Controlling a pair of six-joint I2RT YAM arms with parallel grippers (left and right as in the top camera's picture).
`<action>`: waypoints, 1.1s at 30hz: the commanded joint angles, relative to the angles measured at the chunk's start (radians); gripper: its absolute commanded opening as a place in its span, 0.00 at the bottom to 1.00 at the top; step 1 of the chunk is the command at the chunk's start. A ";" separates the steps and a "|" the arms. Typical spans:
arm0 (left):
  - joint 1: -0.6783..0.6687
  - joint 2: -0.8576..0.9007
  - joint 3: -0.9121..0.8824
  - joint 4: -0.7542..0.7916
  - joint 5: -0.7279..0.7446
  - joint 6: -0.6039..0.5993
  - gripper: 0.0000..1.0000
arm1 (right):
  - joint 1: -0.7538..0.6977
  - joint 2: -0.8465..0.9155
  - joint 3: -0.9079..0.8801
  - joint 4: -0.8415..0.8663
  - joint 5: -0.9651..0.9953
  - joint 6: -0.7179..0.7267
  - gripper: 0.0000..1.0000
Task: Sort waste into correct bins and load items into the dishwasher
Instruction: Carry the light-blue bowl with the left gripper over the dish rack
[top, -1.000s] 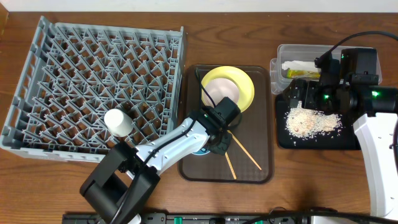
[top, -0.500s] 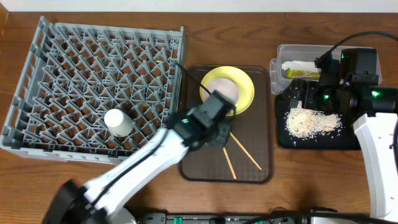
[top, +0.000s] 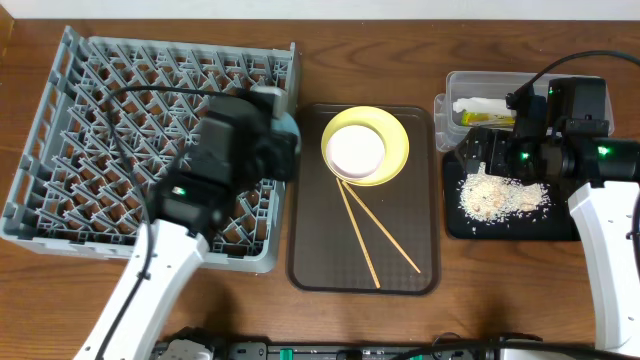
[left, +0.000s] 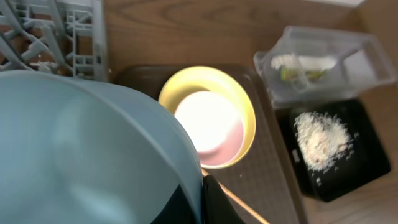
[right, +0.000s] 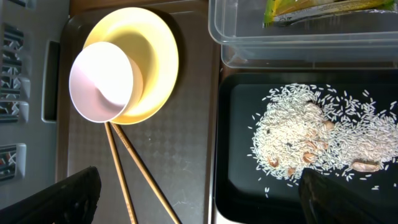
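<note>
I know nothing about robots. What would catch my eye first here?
A big grey rack fills the left of the table, and the left arm above it holds a blue bowl. Mid-table, a yellow plate with a white bowl on it sits on a brown tray, beside two chopsticks. On the right, rice lies scattered in a black tray.

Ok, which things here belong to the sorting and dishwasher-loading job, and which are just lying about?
Job: light blue bowl, yellow plate, white bowl, chopsticks, grey dish rack, clear tub, wrapper, napkin, black tray, rice scraps.
Just lying about: brown serving tray, wooden table.
</note>
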 joint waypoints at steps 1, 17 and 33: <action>0.130 0.025 0.023 0.026 0.287 0.040 0.08 | -0.003 -0.005 0.014 -0.001 0.003 -0.006 0.99; 0.489 0.326 0.023 0.098 0.914 0.038 0.08 | -0.003 -0.005 0.014 -0.002 0.003 -0.006 0.99; 0.650 0.435 0.022 0.063 0.936 0.032 0.08 | -0.003 -0.005 0.014 -0.011 0.003 -0.006 0.99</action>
